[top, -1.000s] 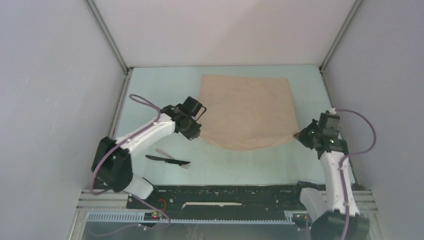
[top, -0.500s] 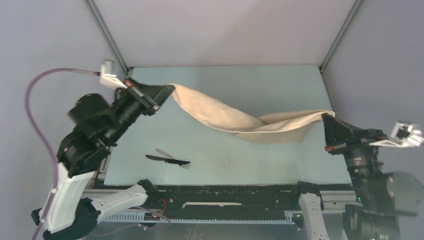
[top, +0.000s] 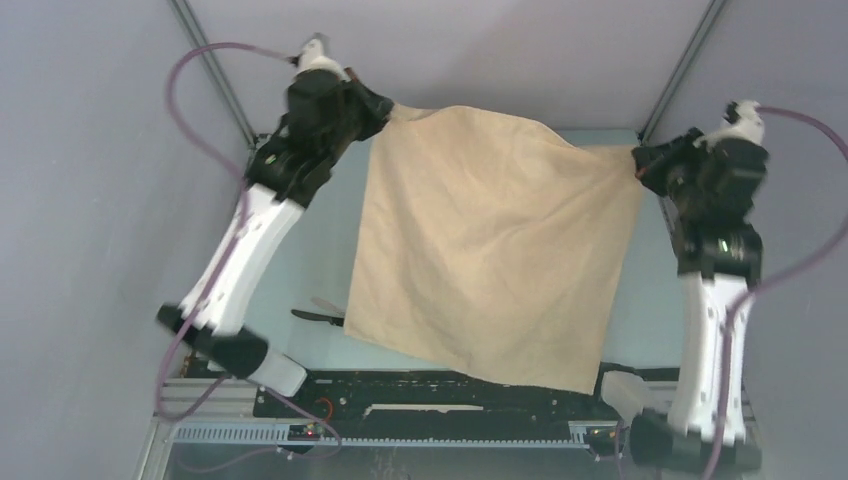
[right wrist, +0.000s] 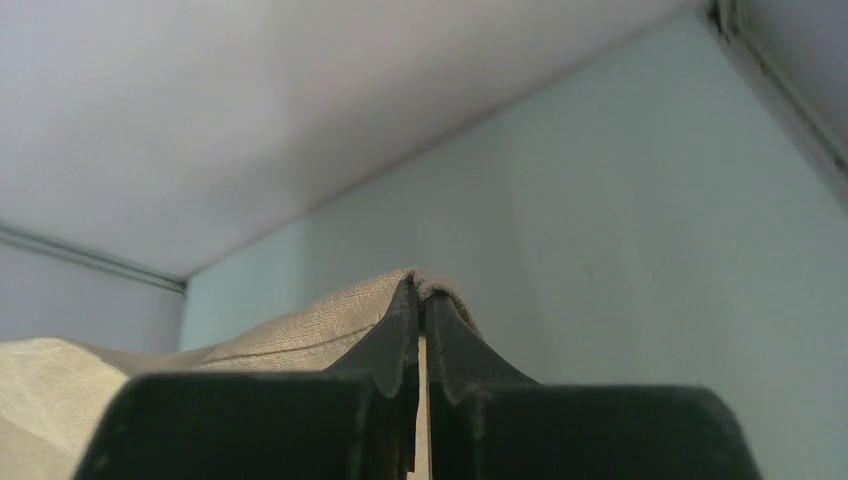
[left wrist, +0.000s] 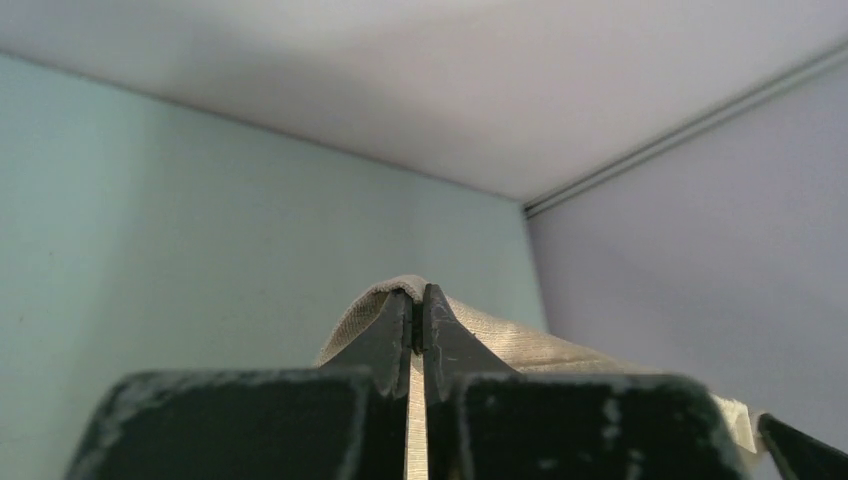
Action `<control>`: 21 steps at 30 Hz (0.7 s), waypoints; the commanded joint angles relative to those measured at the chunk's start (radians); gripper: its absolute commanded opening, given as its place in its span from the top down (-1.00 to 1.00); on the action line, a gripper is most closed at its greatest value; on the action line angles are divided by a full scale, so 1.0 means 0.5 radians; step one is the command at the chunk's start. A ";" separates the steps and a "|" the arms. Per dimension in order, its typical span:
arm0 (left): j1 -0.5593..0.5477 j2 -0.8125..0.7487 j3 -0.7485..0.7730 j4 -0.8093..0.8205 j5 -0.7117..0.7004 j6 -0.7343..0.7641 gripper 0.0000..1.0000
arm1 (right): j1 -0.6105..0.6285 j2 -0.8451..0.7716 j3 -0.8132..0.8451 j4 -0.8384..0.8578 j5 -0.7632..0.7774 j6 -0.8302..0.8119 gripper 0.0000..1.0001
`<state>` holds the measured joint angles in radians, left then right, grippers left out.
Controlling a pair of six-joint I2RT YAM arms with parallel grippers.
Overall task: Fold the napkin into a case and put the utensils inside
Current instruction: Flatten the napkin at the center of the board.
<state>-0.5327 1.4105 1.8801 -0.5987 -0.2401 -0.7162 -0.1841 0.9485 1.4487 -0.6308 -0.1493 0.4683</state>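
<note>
The left claw [top: 385,106] is clamped on one top corner of the napkin [top: 490,250], held high, with the utensils [top: 315,314] peeking out on the desk [top: 315,260] by its lower left edge. The right claw [top: 641,158] pinches the other top corner, so the napkin hangs spread between them. It looks like the spreading step before folding; next both arms need to lower it flat, clear of the utensils.

Pale green tabletop [top: 320,250], enclosed by plain grey walls [top: 480,45]. Metal struts [top: 208,68] rise from both far corners. Black rail [top: 450,395] spans the near edge.
</note>
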 commanded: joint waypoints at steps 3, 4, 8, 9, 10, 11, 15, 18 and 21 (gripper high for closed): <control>0.240 0.793 0.333 0.147 0.318 -0.029 1.00 | -0.067 0.694 -0.017 0.398 0.038 -0.069 1.00; 0.266 0.895 0.374 0.182 0.360 -0.036 1.00 | -0.066 0.798 -0.004 0.443 0.031 -0.073 1.00; 0.364 1.336 0.543 0.288 0.509 -0.070 1.00 | -0.064 1.237 0.051 0.639 -0.053 -0.084 1.00; 0.384 1.410 0.551 0.339 0.560 -0.084 1.00 | -0.062 1.343 0.096 0.649 -0.070 -0.097 1.00; 0.400 1.477 0.557 0.390 0.601 -0.095 1.00 | -0.056 1.454 0.162 0.655 -0.079 -0.110 1.00; 0.410 1.540 0.572 0.425 0.636 -0.094 1.00 | -0.055 1.558 0.229 0.649 -0.106 -0.132 1.00; 0.432 1.728 0.662 0.473 0.701 -0.053 1.00 | -0.046 1.881 0.503 0.508 -0.180 -0.169 1.00; 0.448 1.769 0.665 0.478 0.772 -0.050 1.00 | -0.042 1.971 0.602 0.393 -0.186 -0.187 1.00; 0.459 1.709 0.578 0.435 0.809 -0.049 1.00 | -0.051 1.920 0.581 0.251 -0.200 -0.166 1.00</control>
<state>-0.3107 2.3196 2.1513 -0.4278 0.1017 -0.7437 -0.2073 1.9583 1.6855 -0.4339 -0.2276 0.4076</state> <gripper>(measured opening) 0.018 0.011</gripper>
